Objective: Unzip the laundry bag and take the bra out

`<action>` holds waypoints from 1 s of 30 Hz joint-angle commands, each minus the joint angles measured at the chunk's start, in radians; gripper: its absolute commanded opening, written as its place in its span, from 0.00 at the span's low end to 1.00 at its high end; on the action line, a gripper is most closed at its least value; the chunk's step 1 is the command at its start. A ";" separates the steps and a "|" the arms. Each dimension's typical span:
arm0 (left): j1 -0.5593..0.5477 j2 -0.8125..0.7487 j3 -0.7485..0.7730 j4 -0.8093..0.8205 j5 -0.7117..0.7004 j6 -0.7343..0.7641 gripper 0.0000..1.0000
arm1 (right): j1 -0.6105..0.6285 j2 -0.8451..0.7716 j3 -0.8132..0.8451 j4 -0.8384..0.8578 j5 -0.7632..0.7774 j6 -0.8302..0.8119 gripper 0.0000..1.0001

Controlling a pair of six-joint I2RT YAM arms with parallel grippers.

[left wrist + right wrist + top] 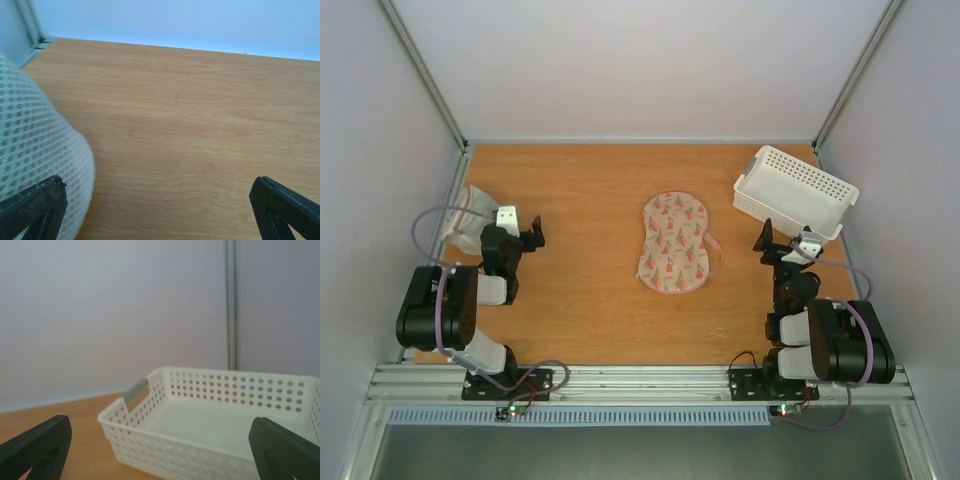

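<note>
**Patterned fabric item lies between two open grippers**

The peanut-shaped cream fabric item with small pink-red prints lies flat near the middle of the orange-brown wooden surface. Its long axis runs from the near edge toward the far wall. A thin pink loop sticks out from its right side. From overhead I cannot tell whether it has a zipper edge that is done up, and anything inside would be hidden. Neither arm touches the item.

The left gripper sits well apart from the item on the left, low over the surface, with its black fingers spread wide and nothing between them. Just beside it, toward the left wall, rests the off-white translucent mesh sack, which bulges into the left wrist view next to the left finger.

The right gripper is on the other side of the item, its fingers also spread apart and holding nothing. It faces the white perforated plastic basket, which stands near the far right corner, close in front of it.
</note>
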 commanded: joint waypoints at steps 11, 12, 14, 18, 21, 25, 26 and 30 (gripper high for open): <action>-0.005 -0.134 0.383 -0.714 0.352 0.182 0.99 | -0.029 -0.341 0.541 -1.040 -0.001 0.049 0.98; -0.006 -0.131 0.449 -0.824 0.413 0.201 0.99 | -0.029 -0.334 0.585 -1.097 0.012 0.052 0.98; -0.005 -0.125 0.564 -1.041 0.503 0.244 0.99 | -0.028 -0.323 0.650 -1.191 -0.007 0.078 0.98; -0.006 -0.132 0.768 -1.325 0.556 0.240 0.99 | 0.017 -0.253 0.767 -1.348 -0.144 0.088 0.98; -0.006 -0.134 0.886 -1.513 0.505 0.215 0.99 | 0.124 -0.159 0.878 -1.503 -0.229 0.005 0.98; -0.006 -0.148 0.969 -1.642 0.494 0.198 0.99 | 0.304 -0.047 0.982 -1.660 -0.239 -0.061 0.98; -0.006 -0.156 0.970 -1.652 0.504 0.191 0.99 | 0.322 -0.012 1.001 -1.693 -0.239 -0.019 0.99; -0.006 -0.179 0.927 -1.636 0.559 0.116 0.99 | 0.333 0.088 1.008 -1.768 -0.248 0.158 0.98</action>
